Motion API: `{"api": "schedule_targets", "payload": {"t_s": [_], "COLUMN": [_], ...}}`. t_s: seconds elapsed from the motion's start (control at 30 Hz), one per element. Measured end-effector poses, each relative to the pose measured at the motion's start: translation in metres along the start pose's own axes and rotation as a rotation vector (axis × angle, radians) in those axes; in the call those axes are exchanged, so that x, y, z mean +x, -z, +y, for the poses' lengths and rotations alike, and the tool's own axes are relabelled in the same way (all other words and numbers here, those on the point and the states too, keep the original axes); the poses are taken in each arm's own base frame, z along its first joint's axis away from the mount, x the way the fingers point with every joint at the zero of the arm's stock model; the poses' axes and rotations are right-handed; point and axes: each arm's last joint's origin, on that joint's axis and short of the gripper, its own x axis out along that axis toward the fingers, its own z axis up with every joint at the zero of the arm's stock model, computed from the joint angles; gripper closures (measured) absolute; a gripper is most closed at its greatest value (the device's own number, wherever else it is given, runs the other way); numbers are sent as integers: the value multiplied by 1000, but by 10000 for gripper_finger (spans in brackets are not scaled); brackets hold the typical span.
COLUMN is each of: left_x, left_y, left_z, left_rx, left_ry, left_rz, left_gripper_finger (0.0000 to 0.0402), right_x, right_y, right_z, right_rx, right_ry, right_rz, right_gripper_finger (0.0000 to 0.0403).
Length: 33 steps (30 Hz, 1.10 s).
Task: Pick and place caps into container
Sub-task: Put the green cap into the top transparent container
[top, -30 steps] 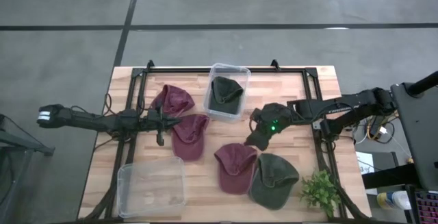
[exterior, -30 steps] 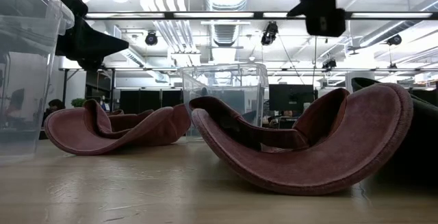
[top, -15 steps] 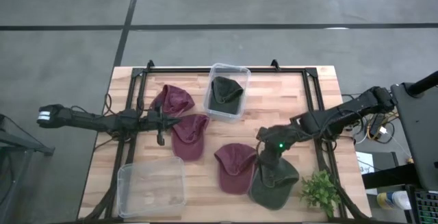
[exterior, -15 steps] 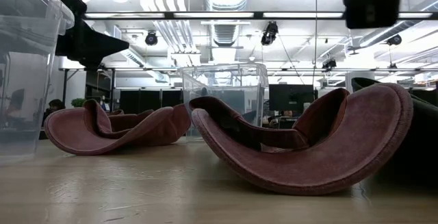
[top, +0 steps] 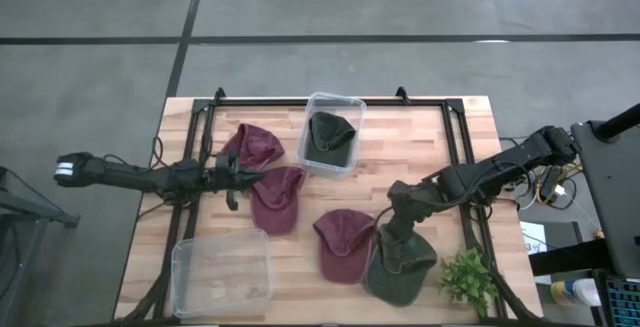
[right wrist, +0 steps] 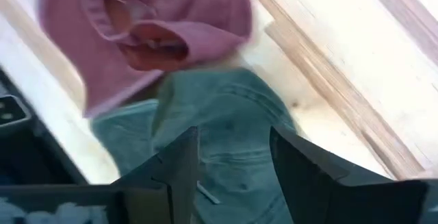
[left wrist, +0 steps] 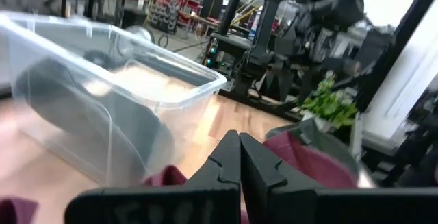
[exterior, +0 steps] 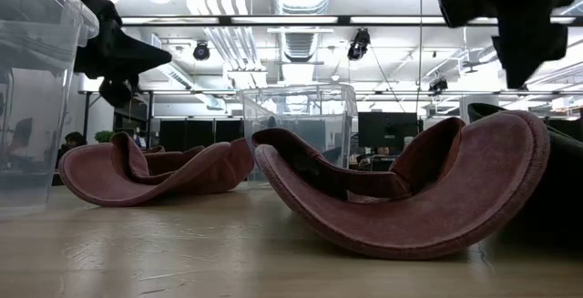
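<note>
Three maroon caps lie on the table: one at the far left, one beside it and one nearer the front. An olive cap rests next to that last one. A second olive cap sits inside the clear container at the far edge. My right gripper is open and hangs over the near olive cap, its fingers pointing down. My left gripper is shut and hovers above the table beside the middle maroon cap.
A second clear bin stands at the near left corner. A small leafy plant sits at the near right corner, close to the olive cap. Black frame rails run along the table's sides. Bare wood shows between the far container and the right rail.
My right gripper has moved from the table's middle toward the near edge and down, ending over the near olive cap. The caps and my left arm have stayed where they were.
</note>
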Motion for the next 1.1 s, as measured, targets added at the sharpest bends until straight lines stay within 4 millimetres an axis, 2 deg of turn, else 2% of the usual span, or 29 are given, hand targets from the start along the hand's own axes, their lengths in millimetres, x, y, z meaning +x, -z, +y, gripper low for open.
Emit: {"api": "schedule_targets", "payload": {"t_s": [0.1,0.43,0.83,1.1], "left_x": [0,0,0,0], "left_y": [0,0,0,0], "left_z": [0,0,0,0], "left_rx": [-51,-54,-55,-54], "left_ry": [-1,0,-2,-3], "left_rz": [0,-2,-3,-2], "left_gripper_finger": [402,402,402,402], "right_x": [9,32,51,65], "right_y": [4,14,15,21], "right_z": [-8,-28,-31,-47], "right_rx": [10,98,50,62], "right_ry": [39,89,-8,46], "right_rz": [19,90,35,10], "right_gripper_finger": [232,232,232,232]}}
